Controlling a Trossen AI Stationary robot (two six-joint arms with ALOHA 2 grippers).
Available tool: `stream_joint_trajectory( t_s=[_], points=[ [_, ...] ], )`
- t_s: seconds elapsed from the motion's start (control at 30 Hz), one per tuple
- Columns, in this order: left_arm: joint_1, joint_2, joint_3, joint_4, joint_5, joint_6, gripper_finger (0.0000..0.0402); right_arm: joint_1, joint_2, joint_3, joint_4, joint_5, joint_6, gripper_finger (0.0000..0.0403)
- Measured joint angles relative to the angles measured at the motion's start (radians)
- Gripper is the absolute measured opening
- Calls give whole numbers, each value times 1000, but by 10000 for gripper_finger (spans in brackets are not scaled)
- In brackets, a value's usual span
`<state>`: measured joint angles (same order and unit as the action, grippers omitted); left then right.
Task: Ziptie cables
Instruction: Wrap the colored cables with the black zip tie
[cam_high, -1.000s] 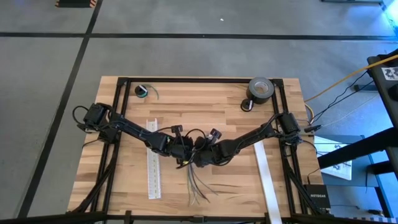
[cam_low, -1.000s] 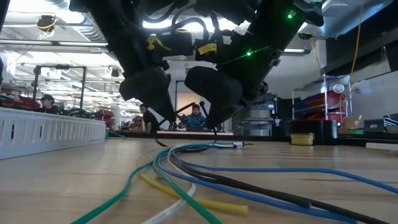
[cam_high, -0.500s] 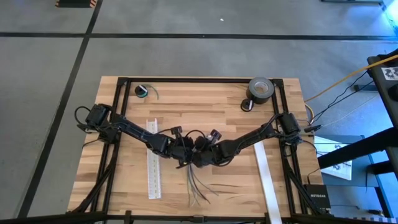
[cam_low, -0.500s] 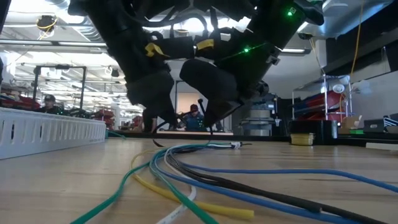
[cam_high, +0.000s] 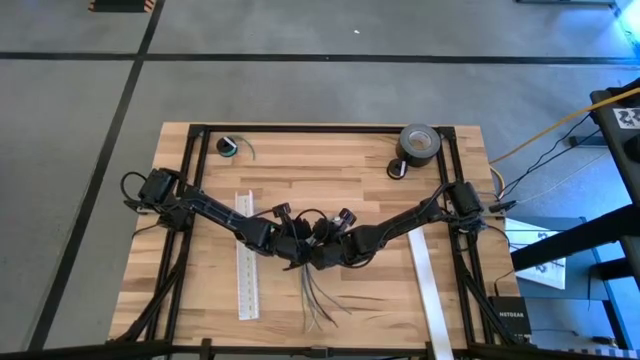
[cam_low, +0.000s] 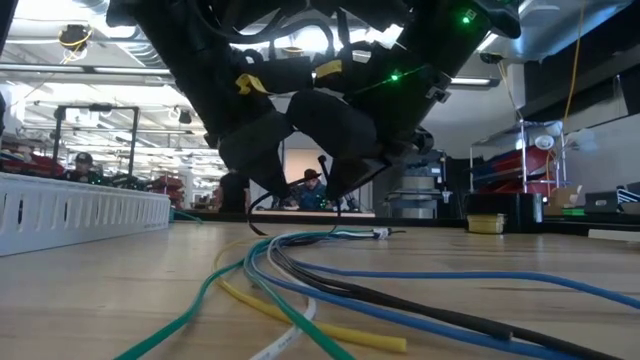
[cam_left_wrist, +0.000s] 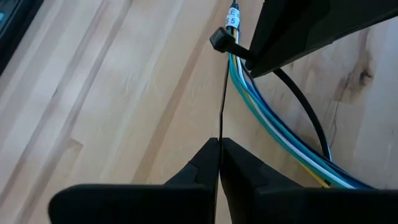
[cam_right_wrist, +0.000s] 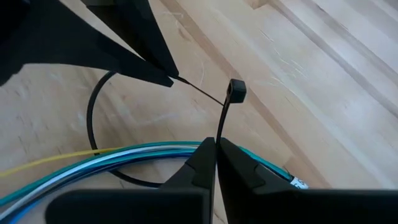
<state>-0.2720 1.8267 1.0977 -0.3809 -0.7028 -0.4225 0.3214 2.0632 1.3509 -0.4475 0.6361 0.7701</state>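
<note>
Left gripper (cam_left_wrist: 219, 146) and right gripper (cam_right_wrist: 216, 146) both pinched tight on ziptie (cam_right_wrist: 222, 121) over cables (cam_high: 318, 300); white slotted strip (cam_high: 245, 285) beside, tape roll (cam_high: 419, 145) well apart.

"NETGEAR" on black box (cam_high: 506, 322)

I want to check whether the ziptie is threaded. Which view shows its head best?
The right wrist view: the ziptie head stands clear above the cables, its tail running to the left gripper. The left wrist view shows it in full, just off the right gripper's tips. The high view hides it among the arms; the low view shows it small and dark between the grippers.
</note>
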Motion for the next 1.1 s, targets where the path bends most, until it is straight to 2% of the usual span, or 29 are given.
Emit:
stream_joint_trajectory(
  t_s=[0.2,0.37,0.5,0.77,0.97,1.1],
  points=[
    [-21,0,2,-9,-38,-24,0,2,0,3,-33,15,6,0],
    [-33,-11,6,-82,-76,-127,0,2,4,1,-64,25,39,0],
    [-39,-19,10,-64,-86,-173,0,2,9,-3,-69,7,30,0],
    [-49,-41,7,-10,39,-80,0,2,6,-3,-53,37,9,0],
    [-33,-39,-30,-16,61,-81,0,7,-5,-4,-40,72,-16,0],
    [-32,-39,-59,41,65,-99,0,7,-8,-4,-33,48,-18,0]
  ],
)
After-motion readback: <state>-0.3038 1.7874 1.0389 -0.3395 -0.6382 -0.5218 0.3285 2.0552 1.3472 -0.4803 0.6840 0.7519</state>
